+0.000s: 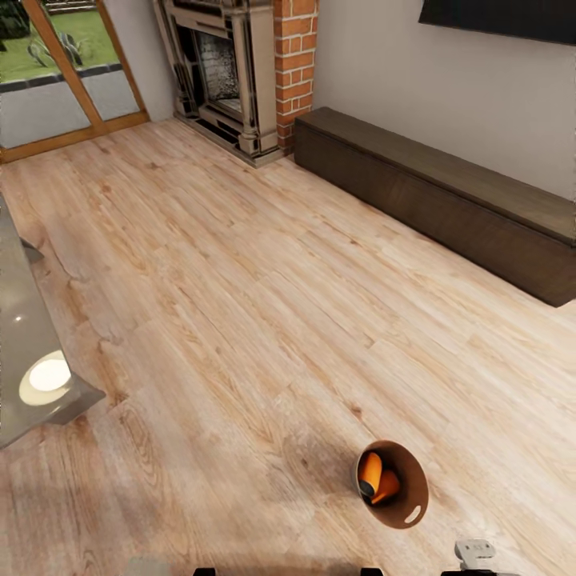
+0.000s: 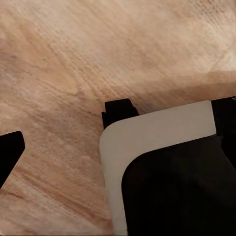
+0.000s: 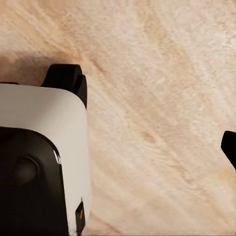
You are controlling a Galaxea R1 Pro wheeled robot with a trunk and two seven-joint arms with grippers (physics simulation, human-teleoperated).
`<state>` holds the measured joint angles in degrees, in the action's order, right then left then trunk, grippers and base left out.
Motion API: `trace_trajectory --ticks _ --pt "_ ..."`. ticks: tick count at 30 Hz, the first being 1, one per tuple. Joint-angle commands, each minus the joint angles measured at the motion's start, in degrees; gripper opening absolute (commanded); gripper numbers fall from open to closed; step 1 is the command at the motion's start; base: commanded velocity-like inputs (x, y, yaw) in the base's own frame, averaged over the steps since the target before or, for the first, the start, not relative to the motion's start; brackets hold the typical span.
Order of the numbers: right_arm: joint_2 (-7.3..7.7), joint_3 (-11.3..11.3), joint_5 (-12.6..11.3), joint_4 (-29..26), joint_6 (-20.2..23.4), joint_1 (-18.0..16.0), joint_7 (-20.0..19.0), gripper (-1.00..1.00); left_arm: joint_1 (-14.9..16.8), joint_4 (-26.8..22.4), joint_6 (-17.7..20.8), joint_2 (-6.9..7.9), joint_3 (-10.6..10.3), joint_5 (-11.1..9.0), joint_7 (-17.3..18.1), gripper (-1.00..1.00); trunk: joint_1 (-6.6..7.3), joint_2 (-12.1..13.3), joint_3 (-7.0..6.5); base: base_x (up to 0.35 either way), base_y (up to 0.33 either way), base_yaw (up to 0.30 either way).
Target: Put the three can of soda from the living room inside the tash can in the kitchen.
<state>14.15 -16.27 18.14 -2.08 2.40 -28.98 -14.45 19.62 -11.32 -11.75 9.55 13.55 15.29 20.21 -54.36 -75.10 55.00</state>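
The tash can (image 1: 410, 512) is on the light wood floor of the living room, close in front of me at the lower right of the head view. Its glossy brown inside faces the camera. Two orange cans of soda (image 1: 370, 474) (image 1: 388, 486) lie inside it, leaning on each other; a third cannot be made out. My left gripper (image 2: 118, 152) hangs over bare floor, one black fingertip (image 2: 11, 150) at the picture's edge. My right gripper (image 3: 118, 147) likewise has a fingertip (image 3: 230, 147) far out. Both are open and hold nothing.
A glass-topped coffee table (image 1: 32, 376) juts in from the left. A long dark low cabinet (image 1: 448, 200) runs along the right wall under the black TV (image 1: 496, 16). The brick fireplace (image 1: 240, 72) and a glass door (image 1: 64, 72) stand at the back. My white-and-black base (image 2: 162, 177) is below both wrists.
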Motion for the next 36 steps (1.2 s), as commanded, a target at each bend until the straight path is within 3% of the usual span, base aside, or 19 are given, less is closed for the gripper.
trace_trajectory --ticks 1,8,10,16,17,27,36 --pt "-0.02 0.0 0.0 0.3 0.0 0.3 0.0 1.00 0.0 1.0 -0.5 0.26 0.1 -0.1 -0.3 1.00 0.22 0.4 -0.28 0.000 0.000 0.000" --pt "-0.11 -0.1 -0.4 3.0 -2.4 2.4 0.0 1.00 -0.4 6.5 -3.7 2.10 2.4 -0.1 -4.6 1.00 1.76 3.2 -2.18 0.000 0.000 0.000" --pt "-0.90 -0.1 -0.6 4.0 -4.0 4.1 0.0 1.00 -2.1 7.4 -3.8 3.37 3.2 -0.5 -5.7 1.00 2.20 4.0 -2.72 0.000 0.000 0.000" --pt "-1.96 -0.2 -0.6 4.3 -4.6 6.1 0.1 1.00 -3.6 7.8 -1.5 4.92 3.4 -3.8 -6.1 1.00 3.52 6.4 -4.35 0.000 0.000 0.000" --pt "-2.57 -0.2 -0.6 4.4 -4.8 7.1 1.2 1.00 -4.5 7.8 -0.5 5.66 3.5 -5.2 -6.2 1.00 3.74 6.8 -4.62 0.000 0.000 0.000" --pt "-4.66 -0.2 -0.7 4.4 -5.0 10.6 3.6 1.00 -5.2 7.9 1.3 6.07 3.4 -5.9 -6.3 1.00 5.94 10.8 -7.33 0.000 0.000 0.000" --pt "-4.90 -0.3 -0.6 4.4 -7.3 12.6 4.0 1.00 -5.3 8.5 1.7 5.76 3.3 -5.8 -7.1 1.00 7.91 14.5 -9.76 0.000 0.000 0.000"
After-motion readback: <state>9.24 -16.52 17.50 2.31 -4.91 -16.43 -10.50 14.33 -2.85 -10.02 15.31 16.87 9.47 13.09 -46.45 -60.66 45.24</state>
